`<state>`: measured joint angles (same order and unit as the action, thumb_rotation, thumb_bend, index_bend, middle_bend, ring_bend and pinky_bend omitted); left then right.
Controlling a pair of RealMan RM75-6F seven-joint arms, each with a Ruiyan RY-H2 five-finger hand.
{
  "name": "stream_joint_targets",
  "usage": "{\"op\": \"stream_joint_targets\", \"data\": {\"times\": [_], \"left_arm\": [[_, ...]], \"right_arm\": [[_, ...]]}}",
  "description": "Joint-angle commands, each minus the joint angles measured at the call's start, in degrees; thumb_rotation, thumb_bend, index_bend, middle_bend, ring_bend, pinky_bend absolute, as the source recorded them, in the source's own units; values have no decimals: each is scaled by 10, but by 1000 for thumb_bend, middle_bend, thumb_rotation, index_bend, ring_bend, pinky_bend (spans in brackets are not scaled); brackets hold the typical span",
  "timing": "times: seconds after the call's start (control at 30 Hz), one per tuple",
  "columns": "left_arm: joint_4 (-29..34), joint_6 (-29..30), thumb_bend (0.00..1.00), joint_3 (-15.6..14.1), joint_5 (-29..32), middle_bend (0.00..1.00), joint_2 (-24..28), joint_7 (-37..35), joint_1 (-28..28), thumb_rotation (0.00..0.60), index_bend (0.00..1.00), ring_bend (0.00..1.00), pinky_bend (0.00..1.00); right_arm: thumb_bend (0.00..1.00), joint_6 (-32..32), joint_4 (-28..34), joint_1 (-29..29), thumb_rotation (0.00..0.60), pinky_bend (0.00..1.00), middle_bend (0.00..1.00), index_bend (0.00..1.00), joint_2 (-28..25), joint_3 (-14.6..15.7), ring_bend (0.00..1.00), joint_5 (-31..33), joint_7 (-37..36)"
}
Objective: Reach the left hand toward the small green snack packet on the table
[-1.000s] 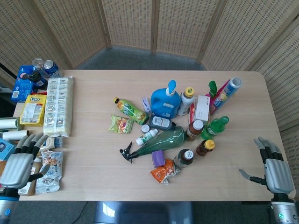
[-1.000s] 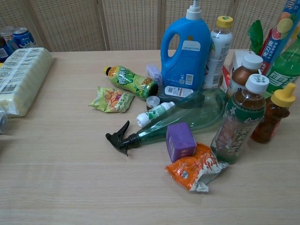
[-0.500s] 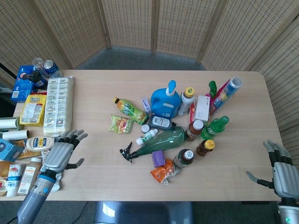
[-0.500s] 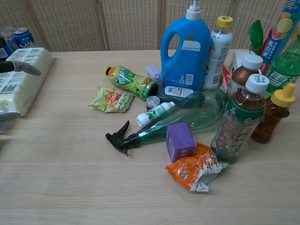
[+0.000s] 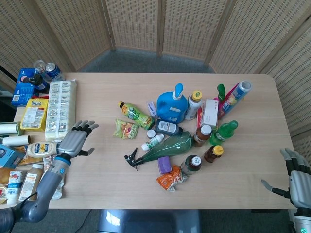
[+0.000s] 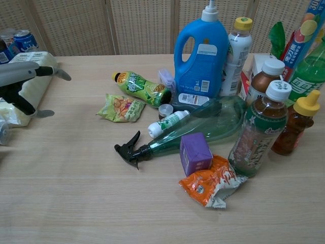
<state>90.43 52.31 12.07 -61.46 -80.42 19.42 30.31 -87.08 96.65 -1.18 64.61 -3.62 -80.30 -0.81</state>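
Observation:
The small green snack packet (image 5: 126, 129) (image 6: 120, 108) lies flat on the table, just below a tipped green bottle (image 5: 136, 114). My left hand (image 5: 76, 139) (image 6: 24, 82) hovers over the table's left part with its fingers spread and nothing in them, well to the left of the packet. My right hand (image 5: 298, 177) hangs open off the table's front right corner, seen in the head view only.
A long pack of white tissues (image 5: 61, 109) lies just behind the left hand. Right of the packet crowd a blue detergent jug (image 5: 173, 107), a green spray bottle (image 5: 163, 147), a purple box (image 5: 164, 164) and an orange packet (image 5: 170, 179). Snacks and cans (image 5: 46, 71) line the left edge.
My left hand has moved down and right from the table's left edge onto the table, toward the packet. The right hand has moved a little further right.

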Motion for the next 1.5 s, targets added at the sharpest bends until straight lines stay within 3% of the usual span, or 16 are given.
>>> {"op": "stream_joint_targets", "data": {"times": [0.03,0.4,1.0,1.07,1.13,1.23,1.33,1.43,1.5], "left_arm": [[-53,-46,345,9,35,112,-32,-1,41,600,135,95,0],[-183,-128,346,7,102,122,-115,-11,118,600,134,113,0],[-335,-189,346,12,114,86,-223,-35,213,600,123,123,0],[-347,-188,345,13,111,94,-232,-39,218,600,147,161,0],[-359,-185,346,15,107,151,-243,-47,221,600,223,278,0],[-372,-167,347,15,93,322,-255,-58,219,600,405,524,7],[-384,-153,347,9,79,540,-263,-61,216,600,578,717,130],[-389,-155,346,6,78,609,-265,-62,213,600,633,773,241],[-387,-150,345,5,77,630,-264,-64,209,600,650,788,262]], "right_arm": [[36,-3,3,-3,496,0,0,0,-3,-1,0,4,4],[37,-7,16,-12,491,0,0,0,-11,-7,0,23,20],[35,-13,23,-27,492,0,0,0,-18,-12,0,45,28],[36,-13,24,-28,493,0,0,0,-19,-12,0,46,28],[36,-14,24,-29,493,0,0,0,-19,-13,0,46,27],[37,-16,24,-31,491,0,0,0,-20,-13,0,46,24],[36,-16,22,-33,490,0,0,0,-20,-14,0,48,21],[36,-15,20,-34,488,0,0,0,-20,-14,0,47,18],[37,-15,19,-34,491,0,0,0,-19,-15,0,47,16]]}}
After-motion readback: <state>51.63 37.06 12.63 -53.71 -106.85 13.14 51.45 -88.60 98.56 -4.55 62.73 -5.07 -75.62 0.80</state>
